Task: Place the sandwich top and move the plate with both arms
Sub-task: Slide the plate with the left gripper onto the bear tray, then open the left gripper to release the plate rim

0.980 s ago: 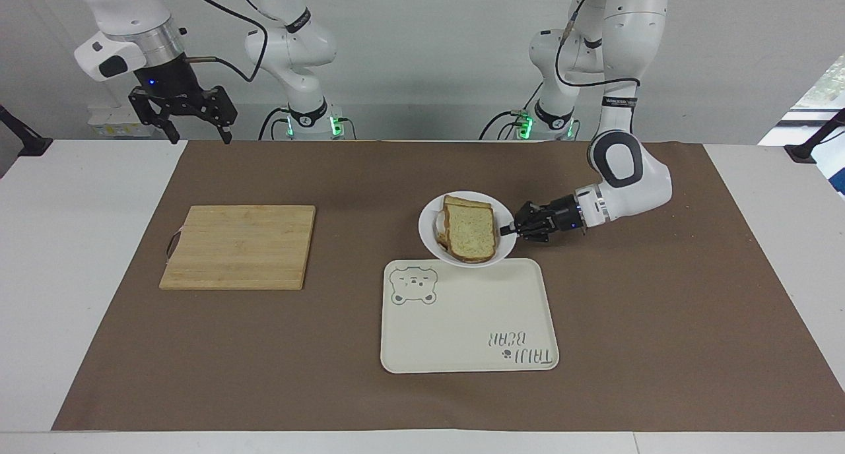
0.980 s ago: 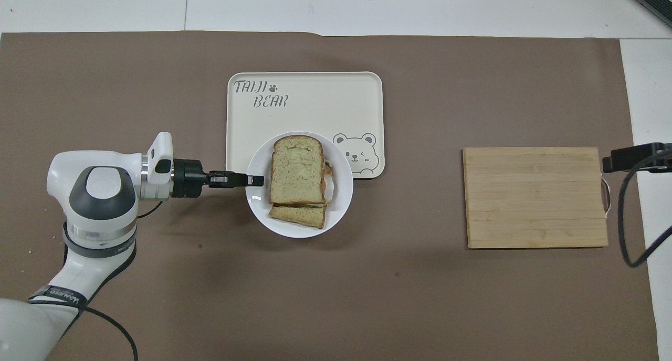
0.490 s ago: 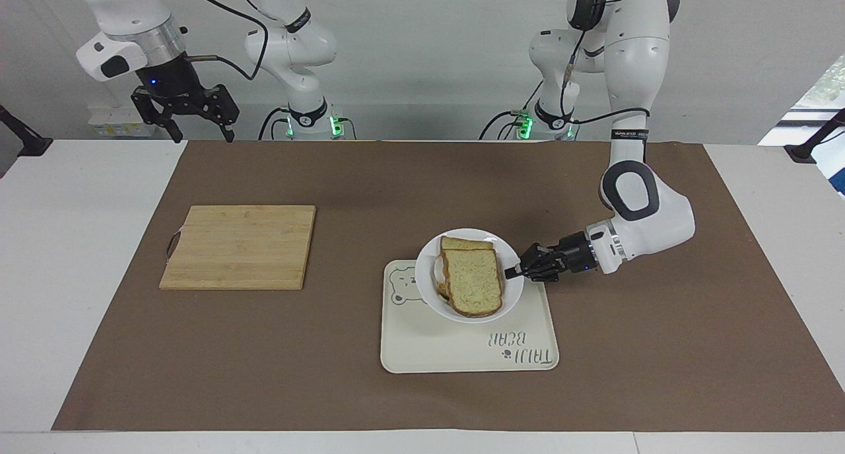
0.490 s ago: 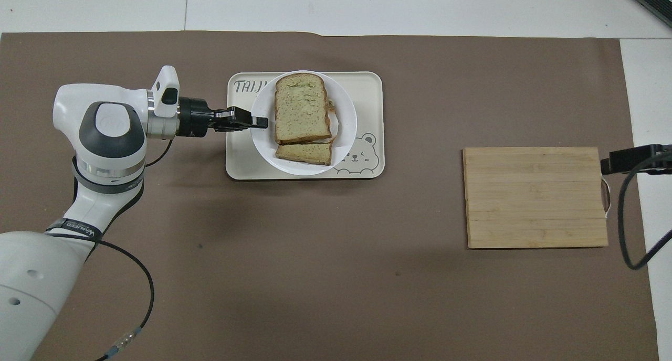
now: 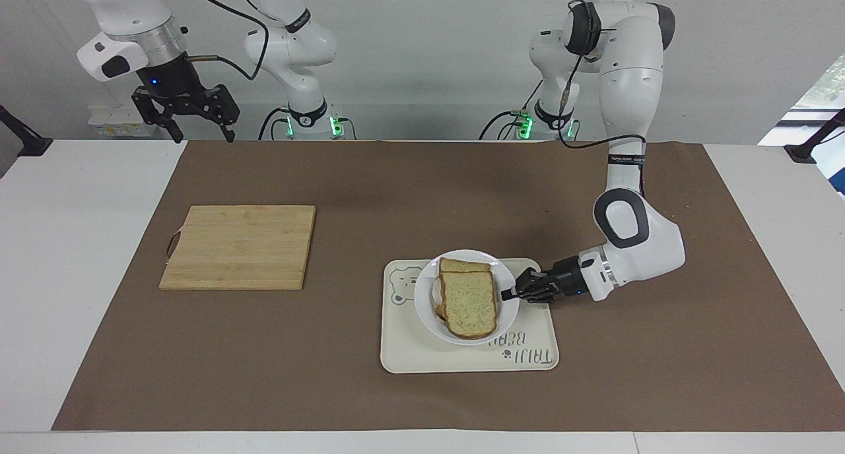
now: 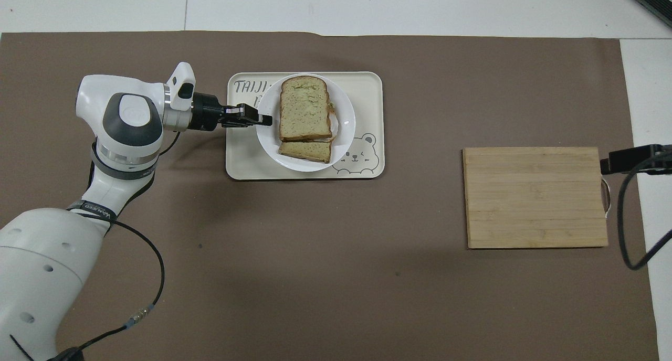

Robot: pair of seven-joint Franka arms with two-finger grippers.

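Bread counts two slices, the sandwich top (image 5: 469, 303) uppermost on my one plate (image 5: 507, 317), which is over the single tray (image 5: 462, 358); my right gripper (image 5: 198, 134) waits, fingers spread, my left gripper (image 5: 508, 293) pinches the plate's rim.

A large brown paper mat (image 5: 343, 375) covers most of the white desk (image 5: 72, 256). On it, toward the right arm's end, lies a rectangular bamboo cutting board (image 5: 239, 247) with a small handle at one short edge. A cream rectangular tray (image 5: 462, 358), printed with a bear drawing (image 6: 360, 155) and lettering, lies nearer the middle.
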